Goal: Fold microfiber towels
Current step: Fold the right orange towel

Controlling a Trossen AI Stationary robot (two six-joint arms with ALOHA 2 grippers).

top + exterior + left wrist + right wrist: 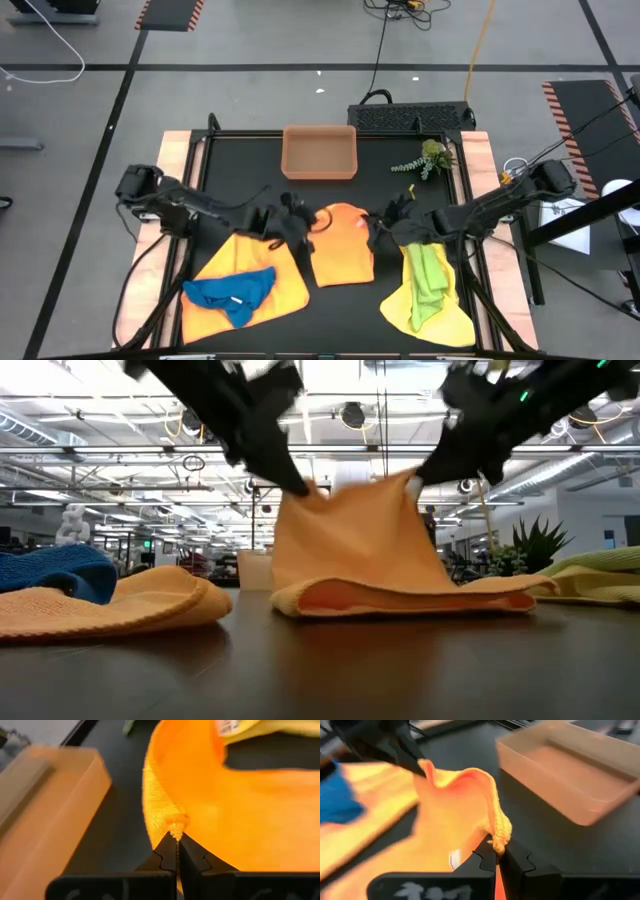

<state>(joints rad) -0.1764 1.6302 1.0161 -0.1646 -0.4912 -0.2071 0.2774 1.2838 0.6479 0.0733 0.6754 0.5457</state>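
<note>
An orange towel [342,250] lies at the table's middle, its far edge lifted. My left gripper [310,223] is shut on its far left corner and my right gripper [379,226] on its far right corner. In the low view the towel [350,540] stands up between the two grippers, and its near part [400,598] rests on the table. A blue towel [232,290] lies bunched on another orange towel [262,272] at the near left. A lime green towel [428,272] lies on a yellow towel [430,310] at the near right. My left gripper pinches the orange towel's far left corner [175,826] between its two fingers [165,852], at their free ends. It comes slanting down from the table's left. The corner is lifted clear [305,490], and the cloth hangs from it down to the table. My right gripper pinches the towel's far right corner [500,836] between its two fingers [516,857], the cloth bunched at their tips. It comes slanting down from the table's right. The corner is lifted clear [412,482], and the edge between the two grippers sags a little.
An orange-brown tray [320,152] stands at the table's far middle, just beyond the lifted edge. A small green plant sprig [428,160] lies at the far right. Bare black table shows between the towels and along the near edge.
</note>
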